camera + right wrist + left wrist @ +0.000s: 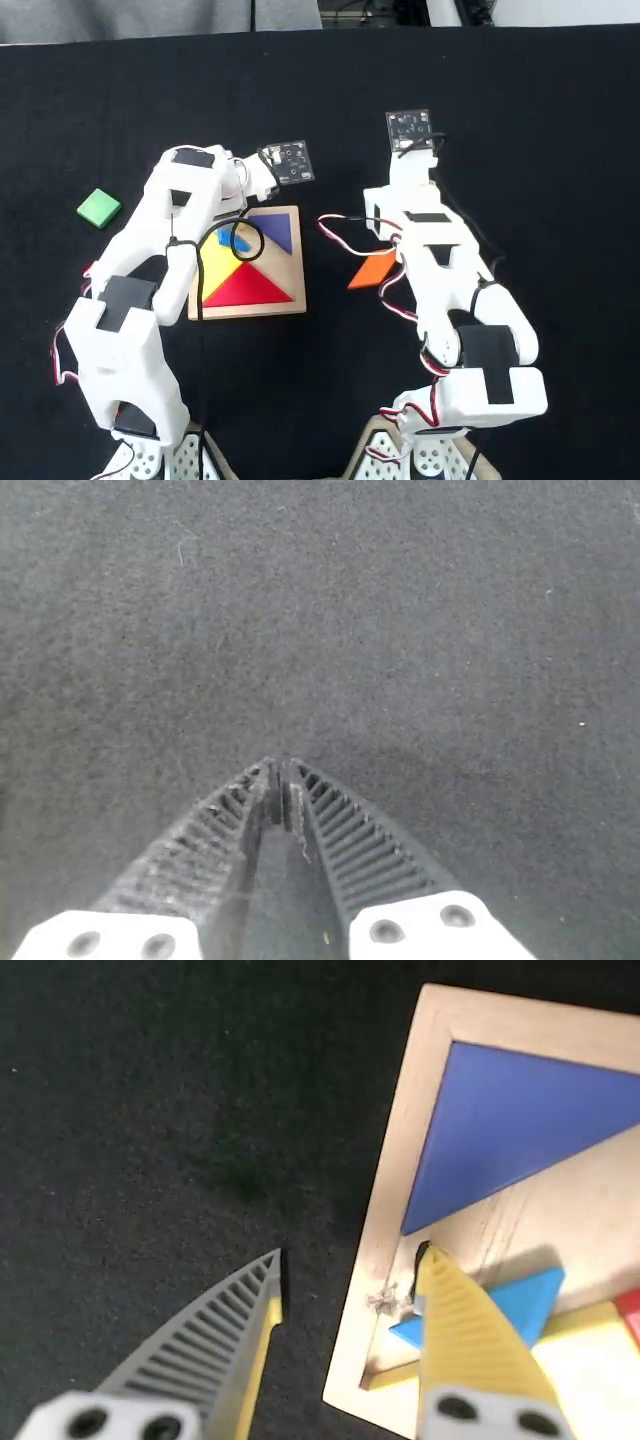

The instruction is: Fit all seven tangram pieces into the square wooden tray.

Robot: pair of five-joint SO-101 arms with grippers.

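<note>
The square wooden tray [250, 309] lies under the left arm. In it are a large blue triangle [277, 233], a yellow triangle [214, 262], a red triangle [248, 288] and a small light-blue triangle [238, 240]. My left gripper [350, 1255] is open and straddles the tray's rim [400, 1160]. One of its fingers [465, 1330] sits inside over the small light-blue triangle [530, 1295]; the other is outside over the cloth. An orange piece [372, 268] lies on the cloth beside the right arm. A green square [98, 208] rests far left. My right gripper [280, 780] is shut over bare black cloth.
A black cloth covers the whole table. Part of the tray floor [590, 1210] between the large blue triangle [520, 1120] and the small one is bare wood. Wires [345, 232] loop from the right arm toward the tray.
</note>
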